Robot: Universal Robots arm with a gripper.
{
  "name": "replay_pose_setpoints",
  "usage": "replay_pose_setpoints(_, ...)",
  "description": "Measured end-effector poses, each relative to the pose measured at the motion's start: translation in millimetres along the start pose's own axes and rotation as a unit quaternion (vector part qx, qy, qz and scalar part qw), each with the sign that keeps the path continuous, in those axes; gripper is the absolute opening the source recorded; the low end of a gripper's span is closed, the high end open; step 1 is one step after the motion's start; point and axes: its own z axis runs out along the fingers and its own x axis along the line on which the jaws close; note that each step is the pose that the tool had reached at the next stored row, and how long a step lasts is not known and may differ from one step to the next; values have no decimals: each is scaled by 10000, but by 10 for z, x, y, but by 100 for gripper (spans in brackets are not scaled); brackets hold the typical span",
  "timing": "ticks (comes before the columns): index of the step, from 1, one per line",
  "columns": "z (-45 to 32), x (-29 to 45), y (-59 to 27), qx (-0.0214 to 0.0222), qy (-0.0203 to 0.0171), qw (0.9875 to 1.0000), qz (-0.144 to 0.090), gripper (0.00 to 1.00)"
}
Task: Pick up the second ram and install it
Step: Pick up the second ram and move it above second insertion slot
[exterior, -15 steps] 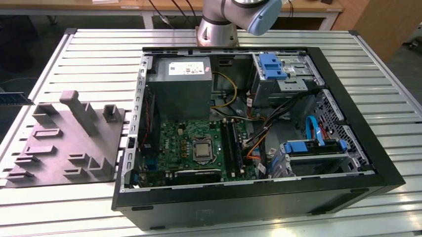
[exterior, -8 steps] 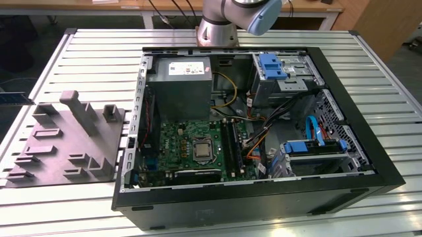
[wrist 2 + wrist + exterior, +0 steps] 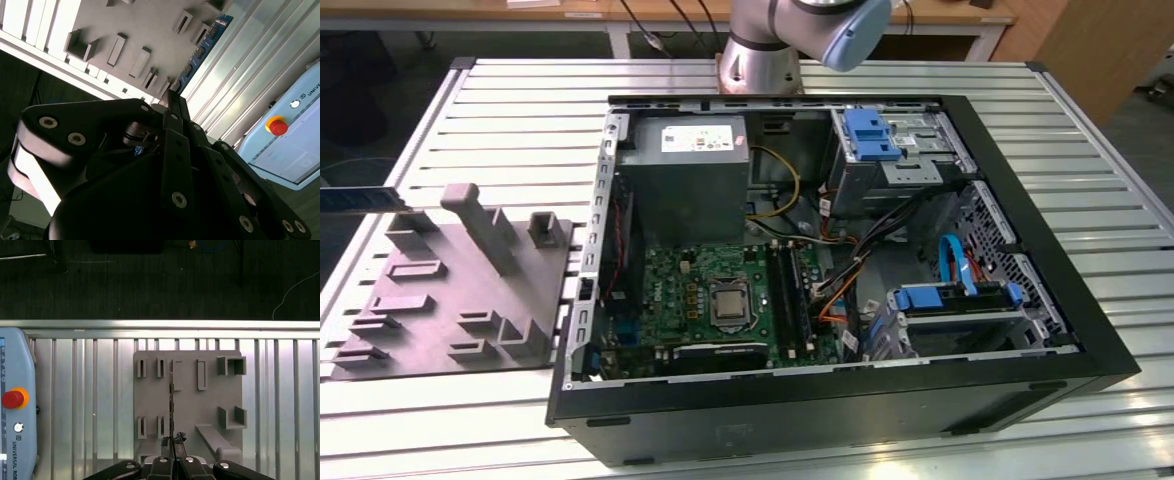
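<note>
The second ram [image 3: 202, 50] is a narrow blue-green board, and my gripper [image 3: 172, 97] is shut on one end of it. In the first wrist view the ram [image 3: 171, 400] shows edge-on as a thin dark line running out from the gripper [image 3: 172, 440] over the grey fixture tray [image 3: 210, 410]. In the exterior view the ram [image 3: 358, 198] hangs level at the far left, just beyond the tray [image 3: 440, 300]. I cannot tell whether it touches the tray. The open computer case [image 3: 827, 400] lies to the exterior view's right, with the green motherboard [image 3: 720, 300] inside.
A teach pendant with a red stop button [image 3: 14, 399] lies on the slatted metal table [image 3: 90, 390] beside the tray. The table edge [image 3: 160, 325] runs past the tray's far side. The arm's base [image 3: 761, 60] stands behind the case. Cables and drive cages [image 3: 947, 300] fill the case's right half.
</note>
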Motion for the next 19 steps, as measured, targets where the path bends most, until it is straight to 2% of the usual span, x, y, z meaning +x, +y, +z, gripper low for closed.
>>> replay_pose_setpoints(9, -3, -4, -238, 0, -1, 10000, 0, 11)
replay_pose_setpoints(19, -9, -9, -577, 0, -1, 10000, 0, 11)
